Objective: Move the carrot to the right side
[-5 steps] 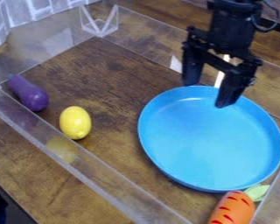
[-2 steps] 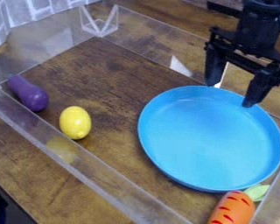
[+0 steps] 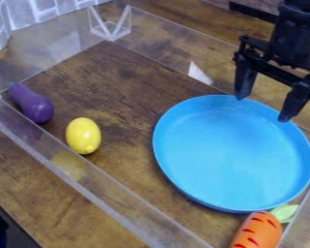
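A large blue plate [image 3: 229, 155] lies directly beneath the claw and spreads out toward the camera and to the image-left of it. Well off to the image-left of the claw, a yellow lemon-shaped toy [image 3: 82, 136] rests on the dark wooden table [image 3: 119, 87]. Farther from the claw in the same direction lies a purple eggplant toy [image 3: 30, 103], close beside a clear plastic wall [image 3: 67, 165] that runs along the table's near edge.

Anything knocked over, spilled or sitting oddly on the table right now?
Nothing stands out. The carrot lies at the bottom edge beside the blue plate, partly cut off. Lemon toy and eggplant toy sit apart at the left. The hand hangs open, empty.
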`<state>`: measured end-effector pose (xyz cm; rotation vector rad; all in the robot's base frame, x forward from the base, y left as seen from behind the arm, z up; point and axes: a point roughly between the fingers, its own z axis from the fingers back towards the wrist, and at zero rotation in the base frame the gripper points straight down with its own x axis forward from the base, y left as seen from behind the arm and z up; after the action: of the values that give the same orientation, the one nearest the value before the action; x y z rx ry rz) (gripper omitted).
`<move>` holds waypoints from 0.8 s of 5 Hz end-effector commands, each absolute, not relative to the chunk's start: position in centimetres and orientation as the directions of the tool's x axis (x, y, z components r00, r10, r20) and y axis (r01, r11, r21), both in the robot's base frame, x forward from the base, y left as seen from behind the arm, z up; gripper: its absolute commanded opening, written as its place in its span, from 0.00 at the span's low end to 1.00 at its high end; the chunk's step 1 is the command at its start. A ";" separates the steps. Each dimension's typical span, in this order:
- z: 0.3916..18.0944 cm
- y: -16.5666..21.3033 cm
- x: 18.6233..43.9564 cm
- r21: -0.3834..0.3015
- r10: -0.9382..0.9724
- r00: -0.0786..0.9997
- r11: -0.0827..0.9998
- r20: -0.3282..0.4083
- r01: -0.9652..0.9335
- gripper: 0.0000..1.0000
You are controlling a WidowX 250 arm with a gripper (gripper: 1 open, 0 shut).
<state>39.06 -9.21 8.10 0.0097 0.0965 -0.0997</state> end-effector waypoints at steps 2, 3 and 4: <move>9.1 -9.8 39.6 0.003 -0.126 0.991 0.992 -0.041 0.126 1.00; 9.8 -8.9 39.6 0.009 -0.107 0.993 0.994 -0.039 0.108 1.00; 10.4 -8.0 39.6 0.015 -0.088 0.995 0.996 -0.038 0.089 1.00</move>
<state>39.08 -8.65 7.91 0.0250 0.1016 -0.1057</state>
